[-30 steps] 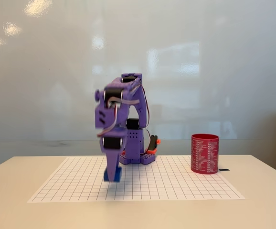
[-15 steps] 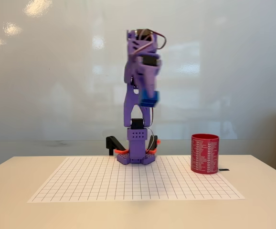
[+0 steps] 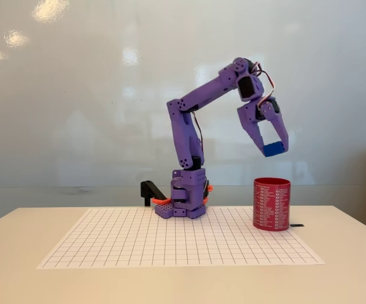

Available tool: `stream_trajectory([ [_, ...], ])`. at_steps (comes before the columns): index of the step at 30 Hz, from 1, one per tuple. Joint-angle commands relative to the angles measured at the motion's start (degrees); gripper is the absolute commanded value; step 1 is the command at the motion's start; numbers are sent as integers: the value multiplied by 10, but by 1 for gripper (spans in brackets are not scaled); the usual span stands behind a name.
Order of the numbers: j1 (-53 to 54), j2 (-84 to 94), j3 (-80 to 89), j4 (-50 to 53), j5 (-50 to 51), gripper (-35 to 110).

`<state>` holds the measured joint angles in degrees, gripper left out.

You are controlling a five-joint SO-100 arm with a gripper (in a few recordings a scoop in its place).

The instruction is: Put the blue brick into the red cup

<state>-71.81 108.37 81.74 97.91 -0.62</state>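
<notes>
End effector [image 3: 273, 147] now swung above cylindrical red cup [image 3: 271, 204], clamping studded blue brick [image 3: 273, 150].

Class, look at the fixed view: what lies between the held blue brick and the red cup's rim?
Nothing: open air separates the blue brick from the red cup below.

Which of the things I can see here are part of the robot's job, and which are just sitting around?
Part of the job:
- blue brick, held in the gripper above the cup
- red cup, standing on the table

Just lying about:
- grid sheet on the table
- white table
- small black thing beside the cup, too small to identify
</notes>
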Motion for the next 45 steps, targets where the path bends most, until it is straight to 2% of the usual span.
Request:
stream_trajectory([
  [1, -84, 32, -4, 4, 18, -1],
  [8, -103, -9, 104, -64, 34, -1],
  [13, -92, -12, 121, -92, 24, -1],
  [22, -42, -16, 159, -107, -36, -1],
  [32, -13, 12, 175, -108, -46, 0],
  [33, -12, 10, 175, -104, -41, 1],
  [36, -12, -1, 176, -85, -46, 20],
  [39, -16, -5, 177, -72, -76, 24],
  [45, -14, -4, 176, -75, -66, 28],
])
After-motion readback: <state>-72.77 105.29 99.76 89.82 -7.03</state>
